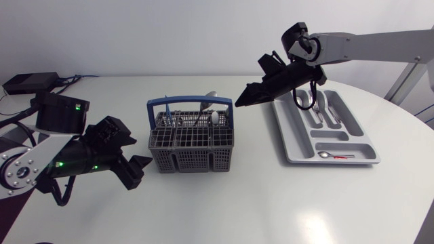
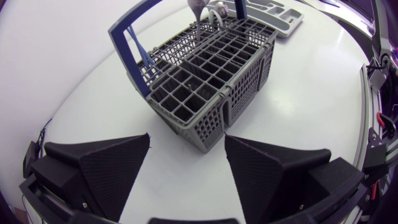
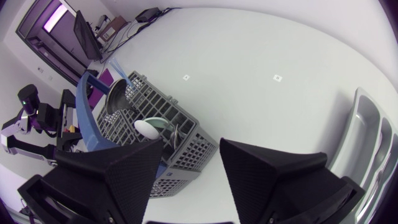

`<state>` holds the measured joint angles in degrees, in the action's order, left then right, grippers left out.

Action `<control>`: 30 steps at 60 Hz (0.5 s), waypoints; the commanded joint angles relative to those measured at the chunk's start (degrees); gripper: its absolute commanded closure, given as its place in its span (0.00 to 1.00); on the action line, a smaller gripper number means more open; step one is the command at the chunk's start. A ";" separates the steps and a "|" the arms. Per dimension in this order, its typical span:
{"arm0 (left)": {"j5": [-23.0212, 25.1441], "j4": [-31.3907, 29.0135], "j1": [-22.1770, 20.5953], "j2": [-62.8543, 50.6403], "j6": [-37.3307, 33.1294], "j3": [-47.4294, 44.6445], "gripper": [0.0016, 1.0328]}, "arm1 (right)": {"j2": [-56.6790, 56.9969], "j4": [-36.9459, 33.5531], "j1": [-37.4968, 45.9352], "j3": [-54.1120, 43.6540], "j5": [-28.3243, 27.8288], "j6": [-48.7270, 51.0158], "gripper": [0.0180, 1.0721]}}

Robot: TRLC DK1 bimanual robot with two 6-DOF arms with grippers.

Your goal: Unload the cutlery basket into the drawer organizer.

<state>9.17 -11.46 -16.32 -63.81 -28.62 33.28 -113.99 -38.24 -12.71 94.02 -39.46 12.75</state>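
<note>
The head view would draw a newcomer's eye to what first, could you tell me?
A grey cutlery basket with a blue handle stands mid-table, spoons in its back cells. The right arm's black gripper hangs open between it and the light grey drawer organizer; the left gripper sits open beside the basket.

No text or label can be read anywhere

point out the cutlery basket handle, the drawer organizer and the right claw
cutlery basket handle [image 1: 183, 102]: head view, middle of its blue top bar
drawer organizer [image 1: 288, 142]: head view, its left rim
right claw [image 3: 190, 144]: right wrist view, midway between its fingertips
</note>
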 commanded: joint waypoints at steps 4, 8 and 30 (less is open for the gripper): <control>0.59 0.04 -0.47 0.79 -1.17 -0.85 0.05 | -2.72 -2.02 -2.14 2.49 -0.70 -3.70 0.42; 0.67 -0.05 -0.65 1.06 -1.17 -0.93 0.05 | -2.90 -2.10 -3.02 2.93 -0.18 -4.23 0.44; 0.67 -0.40 -0.65 2.29 -1.52 -1.55 0.05 | -5.71 -3.95 -5.66 5.83 3.60 -6.95 0.77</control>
<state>9.17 -11.68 -16.58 -62.37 -28.77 33.26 -117.73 -40.86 -17.96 98.83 -36.75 7.51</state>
